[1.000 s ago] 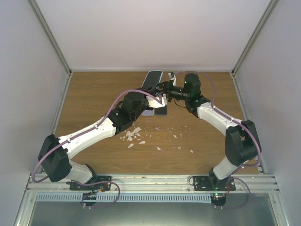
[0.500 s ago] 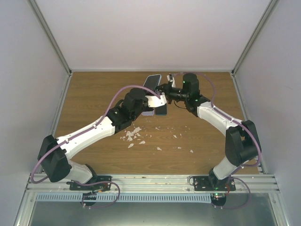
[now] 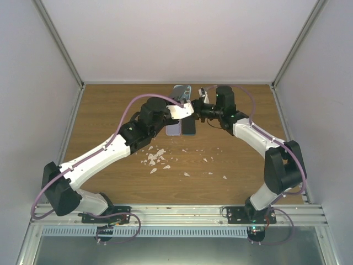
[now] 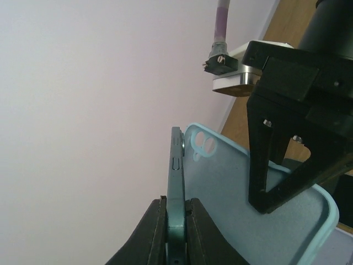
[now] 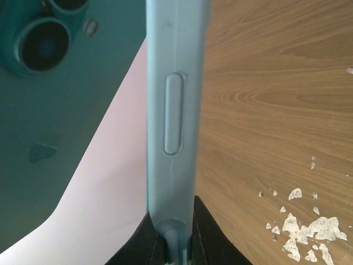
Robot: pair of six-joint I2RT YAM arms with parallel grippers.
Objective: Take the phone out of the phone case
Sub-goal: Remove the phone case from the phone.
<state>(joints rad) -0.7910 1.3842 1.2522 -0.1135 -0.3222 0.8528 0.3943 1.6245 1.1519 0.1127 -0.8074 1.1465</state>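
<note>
I am clamping my left gripper (image 4: 175, 208) tight on the phone (image 4: 175, 165) edge and my right gripper (image 5: 172, 222) on the phone case (image 5: 175, 99) beside it, so each can pull free

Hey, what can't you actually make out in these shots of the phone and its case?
Screen of the phone: left wrist shows only its edge, right wrist only its back.
Whether phone and case touch lower down: cut off by both wrist views' bottom edges, too small from above.
Flat items on the table: top view, partly under the left arm.
</note>
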